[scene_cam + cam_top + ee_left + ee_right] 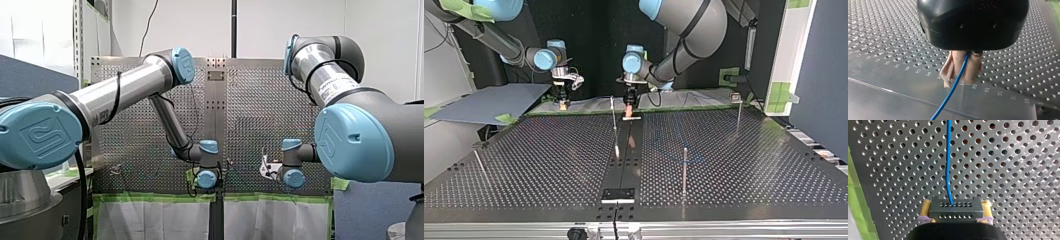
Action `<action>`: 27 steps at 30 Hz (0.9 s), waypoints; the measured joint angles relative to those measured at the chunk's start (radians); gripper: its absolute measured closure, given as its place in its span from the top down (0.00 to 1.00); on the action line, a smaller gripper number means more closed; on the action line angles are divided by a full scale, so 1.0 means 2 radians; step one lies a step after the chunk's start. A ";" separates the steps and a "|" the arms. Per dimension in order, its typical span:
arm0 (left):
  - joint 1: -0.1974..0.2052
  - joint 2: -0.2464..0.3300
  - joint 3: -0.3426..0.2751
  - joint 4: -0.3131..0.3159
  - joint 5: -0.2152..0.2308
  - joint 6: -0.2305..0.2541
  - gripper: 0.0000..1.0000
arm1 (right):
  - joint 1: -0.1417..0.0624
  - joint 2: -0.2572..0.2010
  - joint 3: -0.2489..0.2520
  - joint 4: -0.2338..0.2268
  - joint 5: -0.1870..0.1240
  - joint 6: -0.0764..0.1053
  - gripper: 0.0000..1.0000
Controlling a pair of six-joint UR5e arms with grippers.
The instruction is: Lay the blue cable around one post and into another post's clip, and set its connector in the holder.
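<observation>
- My left gripper [963, 80], a black body with beige padded fingers [973, 70], is pressed together on the thin blue cable [953, 87].
- The cable leaves the pads and runs down and away over the perforated metal table [885, 37].
- My right gripper [956, 206] has yellow-padded fingers [925, 210] that clamp a black rectangular connector [955, 212] on both sides.
- The cable enters the connector's top face and runs straight ahead over the table's holes.
- A green tape strip [858, 202] borders the table beside this gripper.
- In the top view, both grippers hang over the table's far edge, well apart.
- A thin upright metal post [614, 120] stands just beside my left gripper.
- A second post [684, 170] stands nearer the camera.
- A black rectangular block [619, 194] sits at the near edge.
</observation>
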 joint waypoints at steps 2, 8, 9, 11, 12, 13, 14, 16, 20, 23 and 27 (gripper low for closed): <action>0.002 0.000 0.003 0.000 0.003 -0.002 0.00 | -0.001 0.000 -0.002 0.002 0.000 0.000 0.00; 0.007 0.000 0.008 -0.002 0.006 -0.003 0.00 | -0.005 0.000 -0.010 0.005 0.000 0.000 0.00; 0.008 0.000 0.008 -0.002 0.006 -0.003 0.00 | -0.005 0.000 -0.012 0.006 0.000 0.000 0.00; 0.009 0.000 0.008 -0.004 0.007 -0.002 0.00 | -0.006 0.000 -0.014 0.009 0.000 0.000 0.00; 0.010 0.000 0.008 -0.005 0.007 -0.002 0.00 | -0.007 0.000 -0.015 0.010 0.000 0.000 0.00; 0.011 0.000 0.008 -0.006 0.008 -0.001 0.00 | -0.008 0.000 -0.015 0.011 0.000 0.000 0.00; 0.011 0.000 0.008 -0.007 0.009 -0.001 0.03 | -0.009 0.000 -0.016 0.012 0.000 0.000 0.00; 0.011 0.000 0.008 -0.011 0.015 0.002 0.13 | -0.009 0.001 -0.016 0.015 0.000 -0.002 0.00; 0.011 0.000 0.008 -0.023 0.025 0.014 0.65 | -0.010 0.000 -0.016 0.021 0.000 -0.006 0.00; 0.008 0.001 0.008 -0.035 0.036 0.026 1.00 | -0.010 0.001 -0.016 0.024 0.000 -0.007 0.00; 0.004 0.003 0.008 -0.053 0.052 0.044 1.00 | -0.010 0.001 -0.016 0.027 0.000 -0.008 0.00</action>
